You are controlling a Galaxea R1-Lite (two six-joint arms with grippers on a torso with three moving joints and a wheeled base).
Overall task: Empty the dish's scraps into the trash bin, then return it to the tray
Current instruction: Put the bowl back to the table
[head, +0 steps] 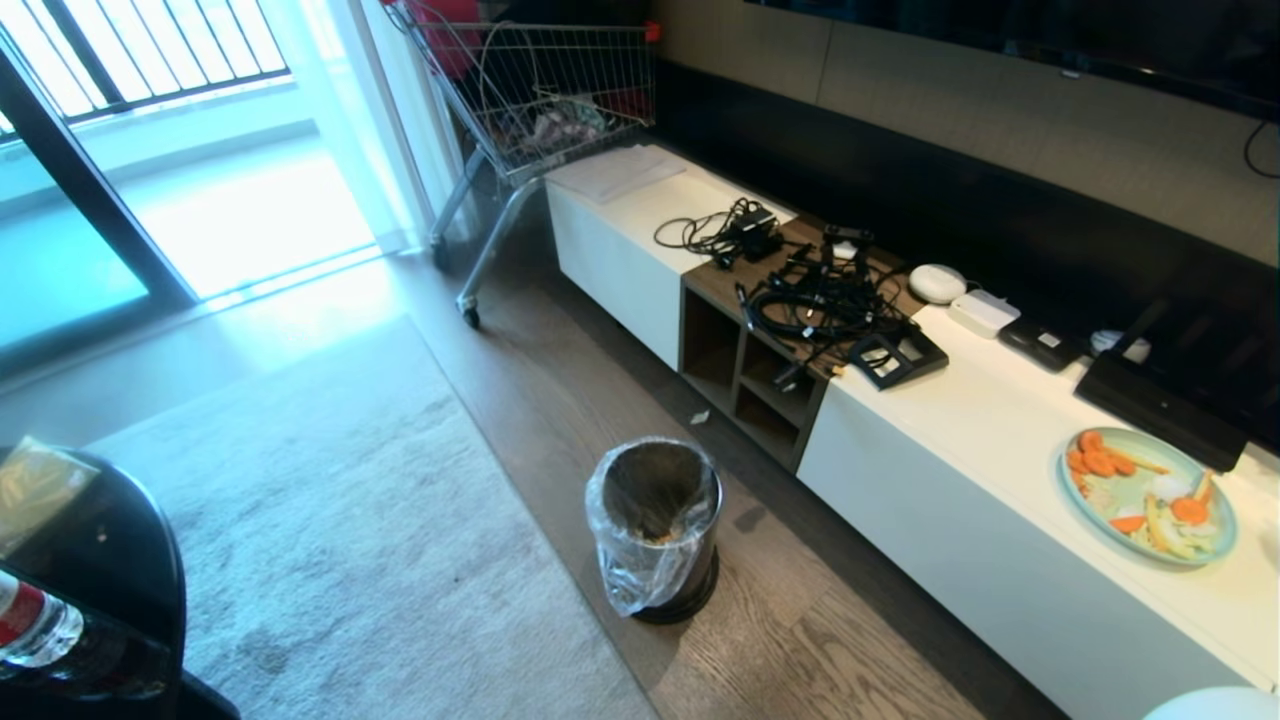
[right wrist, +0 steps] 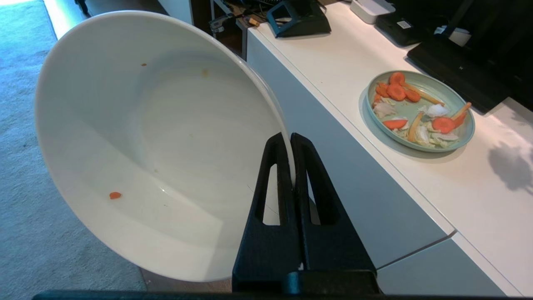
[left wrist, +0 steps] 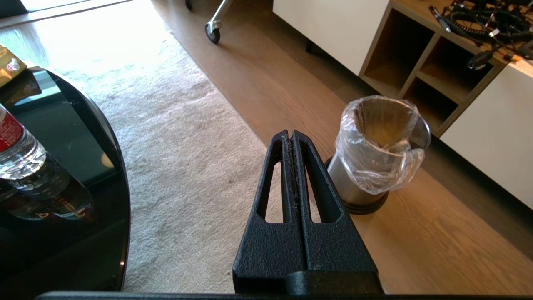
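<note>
From the head view, one small dark metallic trash bin (head: 655, 525), lined with crinkled clear plastic, is standing on the wooden floor before the long white worktop (head: 960, 470); no tray is showing.

Past the left wrist, the left claw (left wrist: 292, 137) is hanging pressed together, holding nothing, the bin just beyond it.

At the right wrist, the right claw (right wrist: 290, 139) is pinching the rim of the one plain white deep bowl (right wrist: 158, 141), tipped on edge, one orange scrap (right wrist: 115, 195) clinging inside. The right arm is the nearer for the return; where the tray lies from it cannot be told.

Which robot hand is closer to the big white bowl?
Right. The right gripper is pinching the white bowl by its rim. The left gripper holds nothing and hangs above the floor beside the trash bin.
</note>
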